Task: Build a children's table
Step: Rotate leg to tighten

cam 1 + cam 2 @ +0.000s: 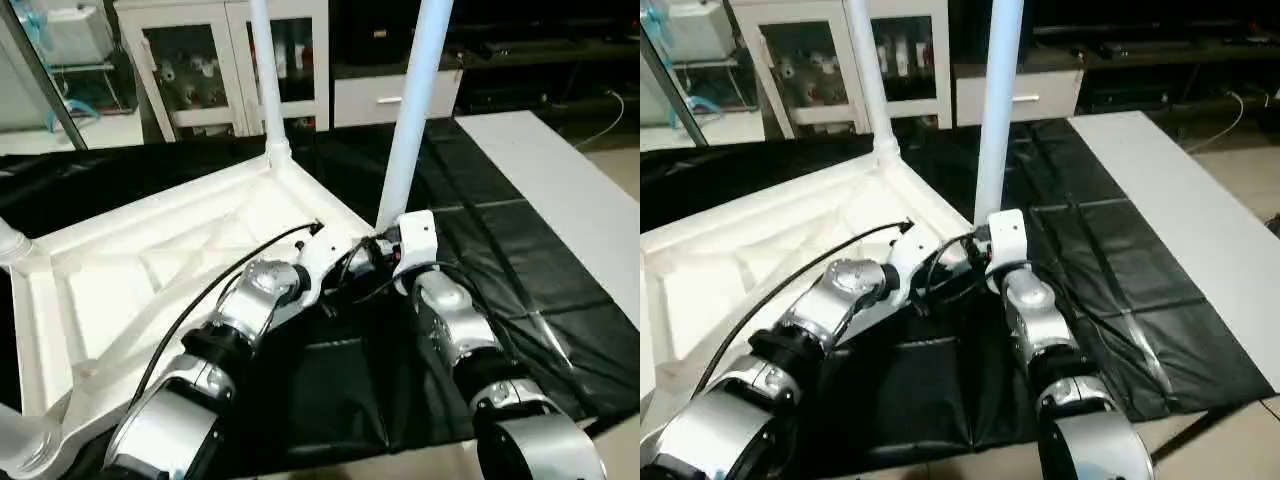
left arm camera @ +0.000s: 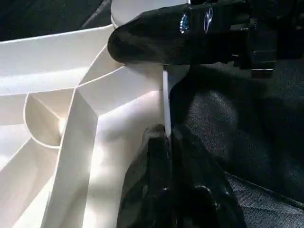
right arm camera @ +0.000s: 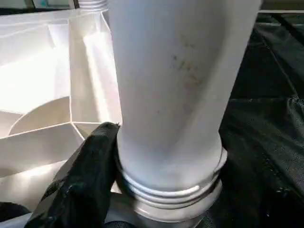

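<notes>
The white tabletop [image 1: 150,270] lies upside down on the black-covered work table, ribbed underside up. A white leg [image 1: 265,80] stands upright in its far corner socket. A second leg [image 1: 412,110] stands at the near right corner, its ringed base [image 3: 171,190] in the socket. My right gripper [image 1: 388,240] is shut on this leg low down, one black finger [image 3: 90,175] pressed against its side. My left gripper [image 2: 165,130] is shut on the tabletop's thin rim wall [image 2: 165,99] right beside that corner. Two more legs [image 1: 10,245] [image 1: 25,440] show at the left edge.
The black cover [image 1: 520,290] spreads to the right of the tabletop, with a long white board [image 1: 560,190] along its far right side. A white glass-door cabinet [image 1: 200,60] and dark shelving stand behind the work table.
</notes>
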